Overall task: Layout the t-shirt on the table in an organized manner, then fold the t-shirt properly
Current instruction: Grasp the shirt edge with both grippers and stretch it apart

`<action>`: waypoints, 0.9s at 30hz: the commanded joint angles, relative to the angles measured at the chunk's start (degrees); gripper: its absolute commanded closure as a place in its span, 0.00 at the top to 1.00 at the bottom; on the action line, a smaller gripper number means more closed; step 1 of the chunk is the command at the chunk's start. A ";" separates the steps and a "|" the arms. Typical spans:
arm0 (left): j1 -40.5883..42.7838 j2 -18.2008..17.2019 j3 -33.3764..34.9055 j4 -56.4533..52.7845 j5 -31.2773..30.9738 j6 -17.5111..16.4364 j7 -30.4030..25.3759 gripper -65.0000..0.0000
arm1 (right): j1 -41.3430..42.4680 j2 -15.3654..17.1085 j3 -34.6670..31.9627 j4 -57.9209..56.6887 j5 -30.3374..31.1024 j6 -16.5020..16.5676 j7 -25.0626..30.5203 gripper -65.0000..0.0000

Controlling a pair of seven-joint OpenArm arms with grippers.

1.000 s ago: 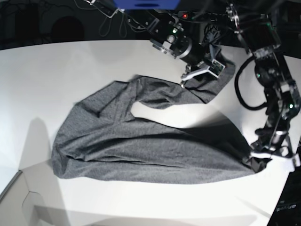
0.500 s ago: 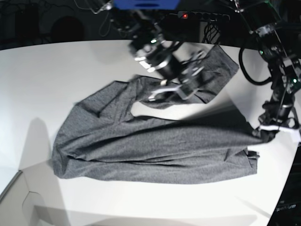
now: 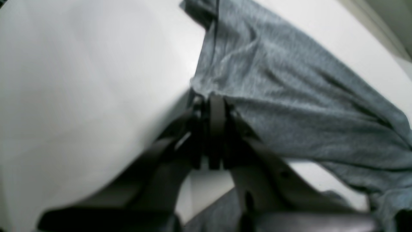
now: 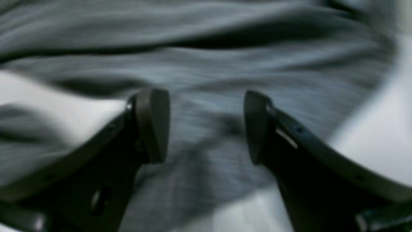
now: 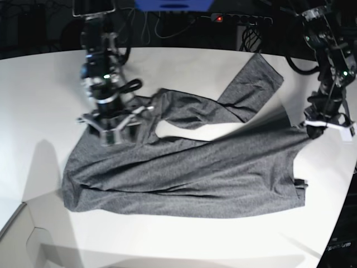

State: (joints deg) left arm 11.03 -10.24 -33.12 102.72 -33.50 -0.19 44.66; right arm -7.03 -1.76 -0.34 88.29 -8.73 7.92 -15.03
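Observation:
The dark grey t-shirt (image 5: 184,173) lies rumpled across the white table (image 5: 44,84), one sleeve (image 5: 251,81) spread toward the back right. My left gripper (image 5: 313,130) is shut on the t-shirt's right corner, which it holds pulled taut; the left wrist view shows the pinched t-shirt (image 3: 289,96) edge in the left gripper (image 3: 210,98). My right gripper (image 5: 114,133) hovers open over the shirt's left part. In the right wrist view the right gripper (image 4: 204,125) has nothing between its fingers (image 4: 153,125), with the t-shirt (image 4: 206,58) blurred beneath.
Dark cables and equipment (image 5: 245,28) sit beyond the table's far edge, with a blue panel (image 5: 173,4) above. The table's edge runs close by the left gripper on the right (image 5: 348,184) and cuts the front-left corner (image 5: 22,220).
My right gripper let go of the sleeve at the back right, opened wider and swept left across the shirt. My left gripper drew the right corner toward the back, stretching the shirt.

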 commanded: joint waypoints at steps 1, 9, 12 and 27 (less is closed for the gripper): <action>0.09 -0.53 -0.24 0.89 -0.39 -0.21 -1.37 0.00 | 1.27 -0.22 1.97 1.07 0.16 0.30 1.44 0.57; 1.50 -0.18 -0.24 0.62 -0.39 -0.21 -1.37 0.00 | 3.55 -0.31 12.08 -2.88 0.16 0.30 0.74 0.57; 1.50 -0.18 -0.24 0.54 -0.39 -0.21 -1.37 0.00 | 4.43 -0.31 12.25 -4.20 0.16 0.30 -2.60 0.57; 3.35 -0.27 -2.79 -3.95 -0.39 -0.21 -2.16 0.00 | 4.08 1.28 12.43 -7.54 0.16 0.38 -5.59 0.09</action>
State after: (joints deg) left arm 14.55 -9.67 -35.55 97.91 -33.74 -0.19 44.12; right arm -2.79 -0.89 11.75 80.05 -8.12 8.16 -20.16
